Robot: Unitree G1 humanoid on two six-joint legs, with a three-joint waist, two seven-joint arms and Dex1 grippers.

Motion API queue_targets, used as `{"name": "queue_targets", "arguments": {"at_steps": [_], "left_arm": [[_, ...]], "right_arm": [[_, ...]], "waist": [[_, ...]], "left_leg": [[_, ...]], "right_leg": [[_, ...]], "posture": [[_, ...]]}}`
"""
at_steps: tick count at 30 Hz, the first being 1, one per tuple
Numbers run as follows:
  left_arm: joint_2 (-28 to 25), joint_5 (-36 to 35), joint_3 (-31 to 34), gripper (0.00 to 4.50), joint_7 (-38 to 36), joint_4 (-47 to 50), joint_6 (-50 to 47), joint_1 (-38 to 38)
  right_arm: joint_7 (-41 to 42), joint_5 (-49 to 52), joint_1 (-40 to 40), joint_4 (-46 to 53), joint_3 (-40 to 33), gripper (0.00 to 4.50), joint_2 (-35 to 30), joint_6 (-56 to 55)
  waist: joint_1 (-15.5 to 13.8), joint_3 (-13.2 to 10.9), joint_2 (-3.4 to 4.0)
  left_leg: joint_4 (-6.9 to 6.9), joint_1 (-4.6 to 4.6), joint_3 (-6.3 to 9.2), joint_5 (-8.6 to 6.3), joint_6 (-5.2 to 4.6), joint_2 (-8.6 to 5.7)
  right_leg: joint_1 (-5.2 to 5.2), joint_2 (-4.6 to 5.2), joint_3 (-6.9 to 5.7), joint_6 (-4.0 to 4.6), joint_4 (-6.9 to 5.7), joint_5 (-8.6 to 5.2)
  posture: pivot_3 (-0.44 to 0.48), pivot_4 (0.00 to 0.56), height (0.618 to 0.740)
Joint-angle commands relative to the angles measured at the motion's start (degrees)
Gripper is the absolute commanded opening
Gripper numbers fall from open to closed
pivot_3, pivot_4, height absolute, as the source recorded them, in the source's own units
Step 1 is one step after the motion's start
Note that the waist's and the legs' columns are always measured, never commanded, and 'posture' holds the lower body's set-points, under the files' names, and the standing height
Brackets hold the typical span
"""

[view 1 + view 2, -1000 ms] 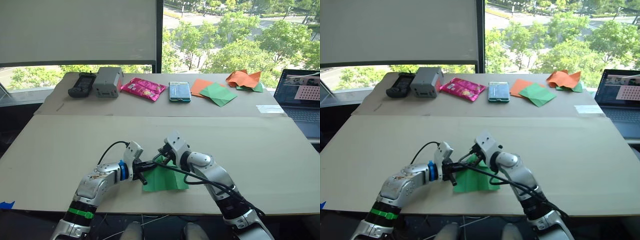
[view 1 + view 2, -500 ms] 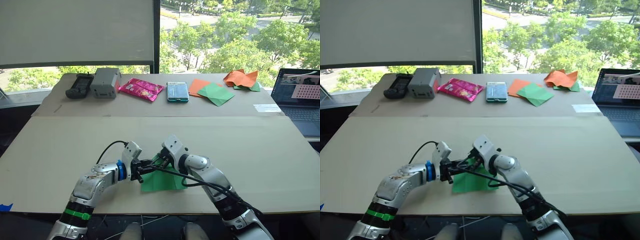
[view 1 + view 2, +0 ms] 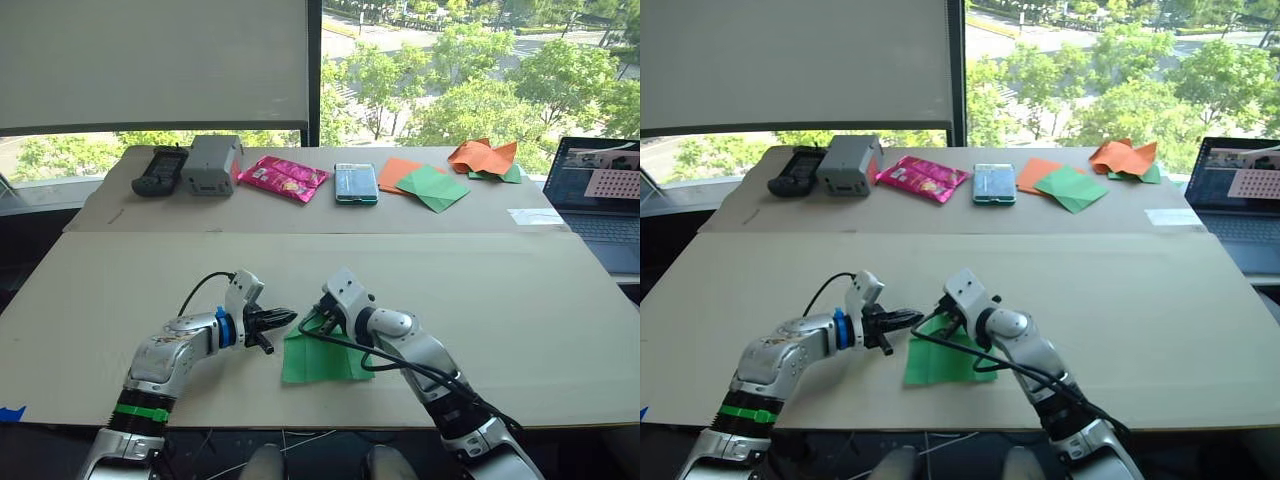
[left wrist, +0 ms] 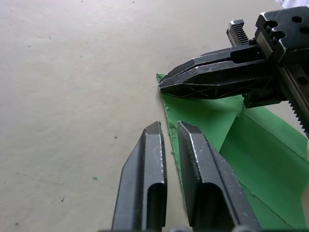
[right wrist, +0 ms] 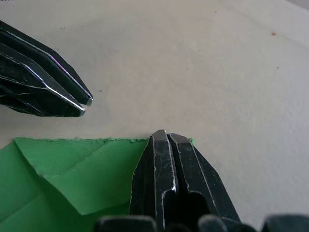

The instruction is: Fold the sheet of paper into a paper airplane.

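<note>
The sheet of paper (image 3: 322, 357), bright green with fold flaps showing, lies flat on the near tan table (image 3: 520, 300), in the lower middle of the head view. My right gripper (image 3: 318, 322) comes down on the sheet's far left corner, its two black fingers pressed together with the tips resting on the paper at its torn-looking edge; I cannot tell whether any paper is caught between them. My left gripper (image 3: 281, 318) sits just left of the sheet, off the paper, its fingers (image 4: 147, 159) drawn nearly together with only a thin slit between them and nothing held. Its tips point toward my right gripper's tips, close but apart, over bare table beside the green edge. Along the far table in the upper part of the frame lie a pink snack packet (image 3: 285, 177), a grey box (image 3: 211, 161), and orange and green sheets (image 3: 432, 183), well apart from my hands.
</note>
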State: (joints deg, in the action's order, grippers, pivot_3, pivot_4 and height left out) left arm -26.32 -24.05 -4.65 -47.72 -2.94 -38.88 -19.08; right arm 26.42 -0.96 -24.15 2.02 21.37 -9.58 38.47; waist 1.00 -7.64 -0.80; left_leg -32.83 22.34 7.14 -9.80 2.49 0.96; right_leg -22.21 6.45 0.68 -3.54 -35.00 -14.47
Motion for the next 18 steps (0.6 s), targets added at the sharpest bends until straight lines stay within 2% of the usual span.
{"name": "queue_targets", "arguments": {"at_steps": [1, 8, 18], "left_arm": [[1.2, 2.7, -1.8, 0.02, 0.3, -2.3, 3.4, -3.2], [3.4, 6.3, -5.1, 0.02, -1.2, -8.0, 7.3, -6.7], [3.9, 9.9, -8.1, 0.02, -3.0, -10.3, 9.8, -6.8]], "right_arm": [[-0.4, -0.6, 0.7, -1.7, 0.4, 0.0, 0.1, 0.9], [-0.9, -0.5, 1.7, -0.4, 0.4, 0.0, 0.0, 2.0], [-1.6, -0.4, 2.4, 0.6, 0.2, 0.0, -0.2, 2.9]], "waist": [[-0.1, 0.0, -0.01], [-0.1, 0.0, -0.02], [-0.3, 0.0, -0.02]], "left_leg": [[0.0, 0.02, 0.0, 0.0, 0.0, 0.0], [0.0, 0.0, 0.0, 0.02, -0.02, -0.01], [-0.01, 0.0, 0.0, 0.01, -0.02, -0.02]], "right_leg": [[0.0, 0.0, 0.0, 0.0, 0.01, 0.0], [0.03, -0.01, 0.01, -0.01, -0.01, 0.01], [0.08, 0.0, 0.01, -0.02, 0.01, 0.01]], "posture": [[0.0, 0.15, 0.706], [0.0, 0.15, 0.706], [0.0, 0.15, 0.706]]}}
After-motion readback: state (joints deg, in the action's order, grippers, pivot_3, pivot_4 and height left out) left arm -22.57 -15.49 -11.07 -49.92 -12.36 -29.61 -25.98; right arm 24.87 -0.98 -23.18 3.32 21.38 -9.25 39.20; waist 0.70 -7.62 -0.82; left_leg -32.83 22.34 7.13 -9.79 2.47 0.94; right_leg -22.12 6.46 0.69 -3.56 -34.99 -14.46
